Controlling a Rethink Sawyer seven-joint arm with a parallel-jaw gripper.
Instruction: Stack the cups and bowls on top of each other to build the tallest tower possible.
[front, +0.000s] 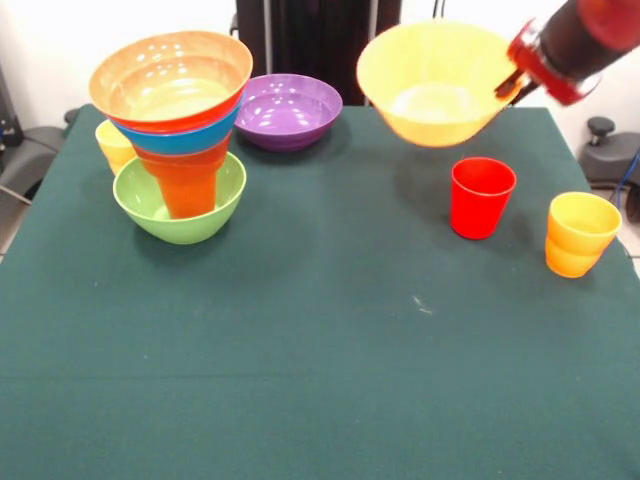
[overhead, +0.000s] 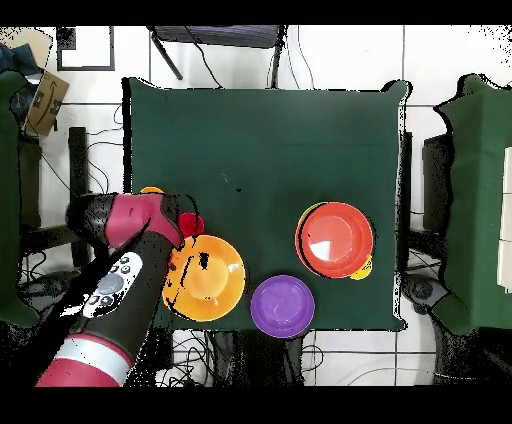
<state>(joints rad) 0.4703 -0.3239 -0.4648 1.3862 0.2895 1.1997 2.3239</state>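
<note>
Red cup (front: 482, 196) below lifted yellow bowl (front: 438, 84).

Bright, even light; soft shadows

It looked like a robotics lab: a table covered in dark green cloth (overhead: 270, 130) stood on a pale tiled floor (overhead: 340, 55) strewn with black cables (overhead: 215, 70), a cardboard box (overhead: 45, 95) alongside.

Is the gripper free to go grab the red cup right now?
Probably not: the gripper is already holding the big yellow bowl by its rim, lifted above the table. The red cup itself stands uncovered just below.
</note>
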